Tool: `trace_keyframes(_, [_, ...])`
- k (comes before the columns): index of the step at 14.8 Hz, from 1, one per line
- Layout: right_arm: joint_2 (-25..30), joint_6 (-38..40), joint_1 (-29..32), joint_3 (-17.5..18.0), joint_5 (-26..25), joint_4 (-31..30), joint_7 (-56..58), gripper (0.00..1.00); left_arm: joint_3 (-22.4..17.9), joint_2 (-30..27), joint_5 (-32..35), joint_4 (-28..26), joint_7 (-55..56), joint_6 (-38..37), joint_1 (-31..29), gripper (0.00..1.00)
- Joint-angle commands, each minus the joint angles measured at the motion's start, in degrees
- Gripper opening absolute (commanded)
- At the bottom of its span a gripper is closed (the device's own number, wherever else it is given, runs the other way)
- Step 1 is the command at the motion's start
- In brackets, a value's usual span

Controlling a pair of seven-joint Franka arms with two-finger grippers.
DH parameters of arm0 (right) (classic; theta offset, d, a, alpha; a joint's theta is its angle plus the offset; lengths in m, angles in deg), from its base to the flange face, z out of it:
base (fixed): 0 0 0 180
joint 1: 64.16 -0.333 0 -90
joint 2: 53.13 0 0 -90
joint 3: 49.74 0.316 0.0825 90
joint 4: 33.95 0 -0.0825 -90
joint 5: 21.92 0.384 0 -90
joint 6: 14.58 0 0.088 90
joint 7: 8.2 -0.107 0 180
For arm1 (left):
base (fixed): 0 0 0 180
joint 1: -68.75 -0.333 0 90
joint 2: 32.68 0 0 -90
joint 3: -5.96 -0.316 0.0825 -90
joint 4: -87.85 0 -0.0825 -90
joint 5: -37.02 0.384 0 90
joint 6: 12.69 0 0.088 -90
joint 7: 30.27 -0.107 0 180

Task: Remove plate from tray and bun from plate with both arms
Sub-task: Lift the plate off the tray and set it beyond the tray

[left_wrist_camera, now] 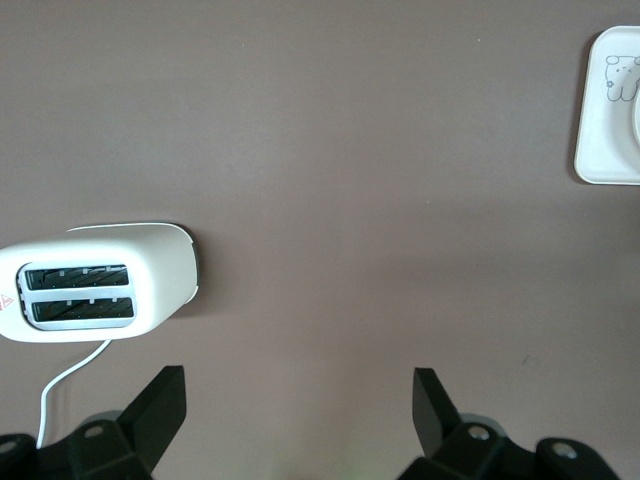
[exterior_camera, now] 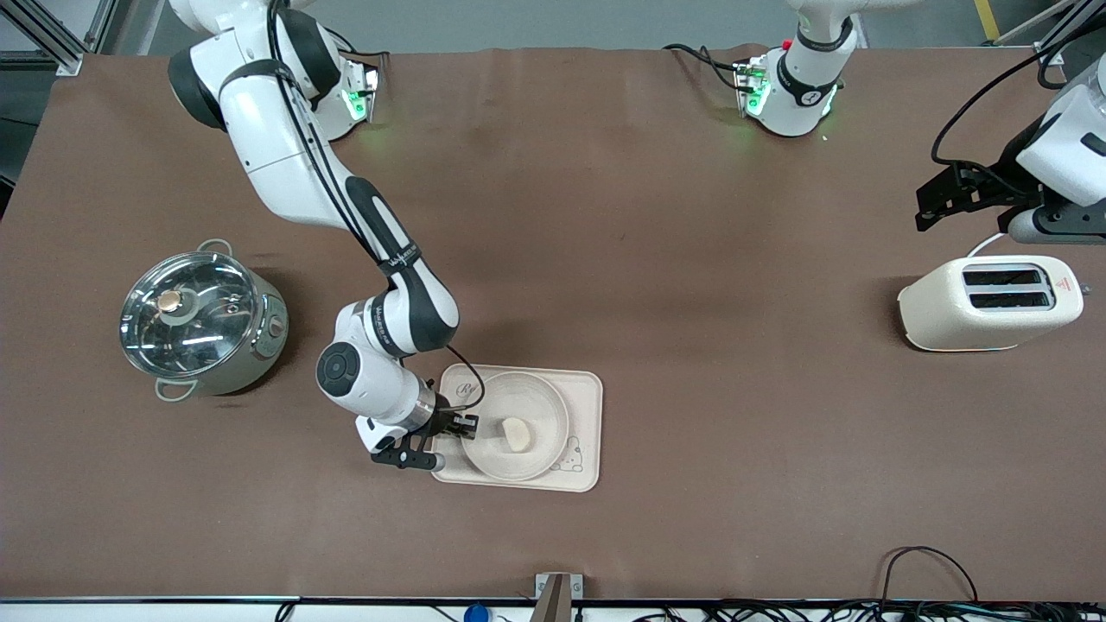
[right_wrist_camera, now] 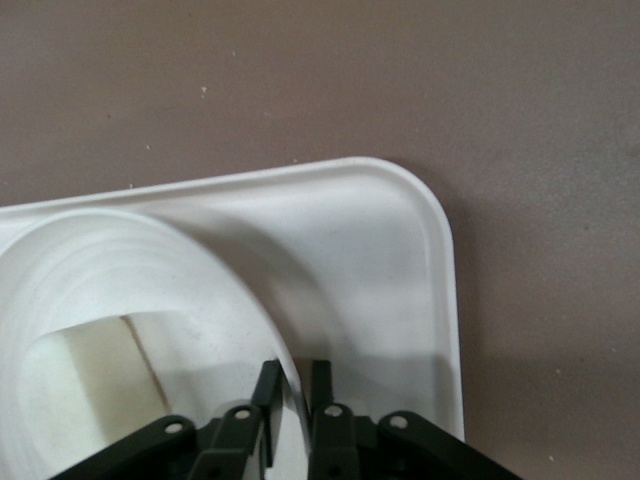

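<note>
The round cream plate (exterior_camera: 553, 399) lies on the rectangular rabbit tray (exterior_camera: 586, 432). The small pale bun (exterior_camera: 516, 434) lies inside the plate. My right gripper (exterior_camera: 467, 425) is low at the plate's edge toward the right arm's end of the table. In the right wrist view my right gripper (right_wrist_camera: 293, 385) has its fingers closing on the plate's rim (right_wrist_camera: 285, 350), with the bun (right_wrist_camera: 90, 375) partly seen inside. My left gripper (exterior_camera: 926, 207) hangs open and empty over the bare table beside the toaster, and its own view shows nothing between the fingers of the left gripper (left_wrist_camera: 298, 400).
A cream two-slot toaster (exterior_camera: 989, 302) stands at the left arm's end of the table, also in the left wrist view (left_wrist_camera: 100, 280). A steel pot with a glass lid (exterior_camera: 200, 321) stands at the right arm's end. A tray corner (left_wrist_camera: 605, 120) shows in the left wrist view.
</note>
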Motion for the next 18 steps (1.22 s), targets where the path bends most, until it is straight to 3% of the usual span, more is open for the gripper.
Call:
trace_keyframes(1, [-0.12,1.82,0.85,0.28,0.99,1.50,0.84,0.00,0.23,0.18,0.62,1.10,-0.48,-0.16,-0.05,1.00])
trace_keyframes(3, [2.16,5.43,0.94,0.45,1.86,1.50,0.84,0.00,0.23,0.27,0.71,1.10,-0.13,-0.16,-0.05,1.00])
trace_keyframes(6, [7.60,8.86,3.22,4.75,2.92,-2.26,3.20,0.00,0.23,0.09,0.62,1.10,-0.56,-0.16,-0.05,1.00])
trace_keyframes(8, [12.25,5.64,5.07,7.91,3.01,-10.49,7.32,0.00,0.23,0.18,0.62,1.10,-0.21,-0.16,-0.05,1.00])
trace_keyframes(10, [18.58,-3.22,7.61,11.68,3.62,-23.84,13.64,0.00,0.23,0.01,0.53,1.10,-0.56,-0.25,-0.05,1.00])
trace_keyframes(13, [25.44,-10.26,15.94,23.00,5.03,-39.76,16.75,0.00,0.23,0.18,0.62,1.01,-0.48,-0.25,-0.05,1.00])
trace_keyframes(16, [26.43,-24.05,27.98,38.38,5.03,-54.01,20.08,0.00,0.14,0.18,0.71,1.10,-0.56,-0.16,-0.14,1.00])
trace_keyframes(18, [25.82,-27.33,29.42,40.53,5.03,-56.76,21.05,0.00,0.14,0.27,0.71,1.01,-0.56,-0.16,-0.14,1.00])
